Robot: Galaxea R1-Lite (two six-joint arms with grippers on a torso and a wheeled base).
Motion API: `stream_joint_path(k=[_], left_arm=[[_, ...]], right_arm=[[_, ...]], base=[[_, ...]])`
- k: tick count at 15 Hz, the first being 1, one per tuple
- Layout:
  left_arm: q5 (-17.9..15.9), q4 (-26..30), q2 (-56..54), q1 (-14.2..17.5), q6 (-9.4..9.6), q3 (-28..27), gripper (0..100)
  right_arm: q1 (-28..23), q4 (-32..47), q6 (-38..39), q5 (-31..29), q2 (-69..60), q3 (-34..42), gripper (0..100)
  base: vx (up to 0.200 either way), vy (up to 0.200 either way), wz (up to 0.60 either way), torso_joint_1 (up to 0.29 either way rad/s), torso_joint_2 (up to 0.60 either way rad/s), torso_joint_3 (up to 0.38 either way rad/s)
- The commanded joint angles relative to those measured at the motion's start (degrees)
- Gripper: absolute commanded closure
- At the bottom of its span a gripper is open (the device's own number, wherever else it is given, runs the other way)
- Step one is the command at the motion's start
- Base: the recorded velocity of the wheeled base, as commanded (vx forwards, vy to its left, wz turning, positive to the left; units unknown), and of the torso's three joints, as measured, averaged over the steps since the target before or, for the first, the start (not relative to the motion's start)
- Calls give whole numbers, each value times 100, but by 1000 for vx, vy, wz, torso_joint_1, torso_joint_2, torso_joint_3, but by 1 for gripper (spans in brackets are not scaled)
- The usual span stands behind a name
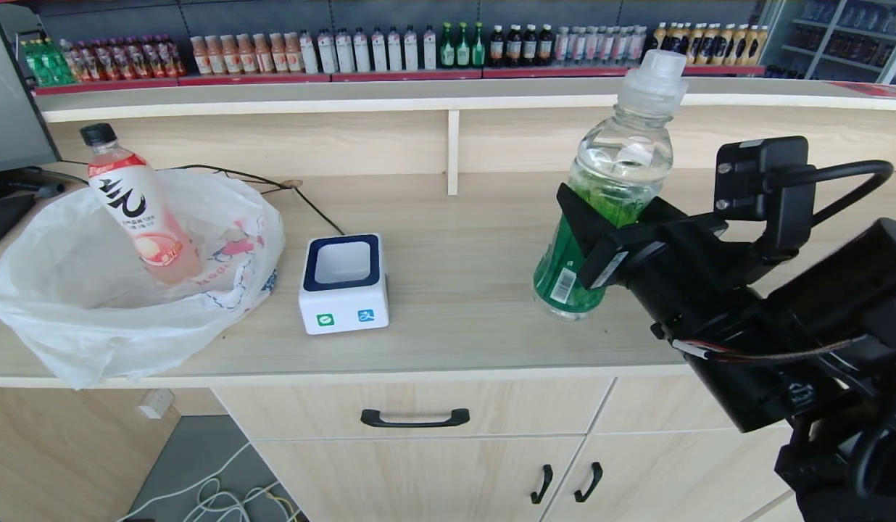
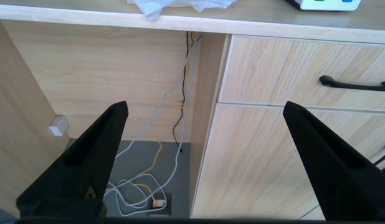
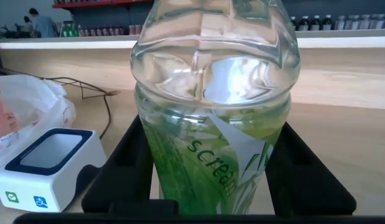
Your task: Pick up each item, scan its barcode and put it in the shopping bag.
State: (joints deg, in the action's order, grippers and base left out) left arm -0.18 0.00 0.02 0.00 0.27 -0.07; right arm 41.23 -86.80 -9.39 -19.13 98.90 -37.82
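A clear bottle with a green label [image 1: 612, 203] is held tilted above the right of the wooden counter [image 1: 462, 246], its barcode facing the front. My right gripper [image 1: 600, 235] is shut on its middle; up close the green bottle [image 3: 217, 124] sits between the black fingers [image 3: 127, 168]. A white scanner box [image 1: 343, 283] with a dark blue rim sits mid-counter, also seen as the scanner [image 3: 46, 168]. At the left a white shopping bag [image 1: 93, 290] holds a pink bottle [image 1: 140, 210] leaning inside. My left gripper [image 2: 205, 162] hangs open below the counter, facing the cabinet front.
A raised wooden ledge [image 1: 448, 101] runs behind the counter, with shelves of drink bottles [image 1: 390, 51] beyond. A black cable [image 1: 274, 181] crosses the counter behind the bag. Drawers with black handles [image 1: 415, 418] lie below. Loose cables [image 2: 155, 186] lie on the floor.
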Motion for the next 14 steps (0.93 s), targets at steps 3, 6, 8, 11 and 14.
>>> stream_joint_path(k=[3,6,8,11,14], left_arm=[[1,0,-2,0,0,-1,0],[1,0,-2,0,0,-1,0],[1,0,-2,0,-9,7,0],[1,0,-2,0,-9,7,0],[1,0,-2,0,-9,-1,0]], right_arm=[[-10,-13,113,23,94,-42,100],[-10,31,262,331,112,-7,100],[-10,-13,262,427,147,2,100],[-27,-92,350,419,112,11,100],[-27,-101,359,419,103,11,100]], base=[[0,200,0,2,1,2],[0,200,0,-2,1,7],[0,200,0,22,5,-2],[0,200,0,-2,1,6],[0,200,0,4,7,2]])
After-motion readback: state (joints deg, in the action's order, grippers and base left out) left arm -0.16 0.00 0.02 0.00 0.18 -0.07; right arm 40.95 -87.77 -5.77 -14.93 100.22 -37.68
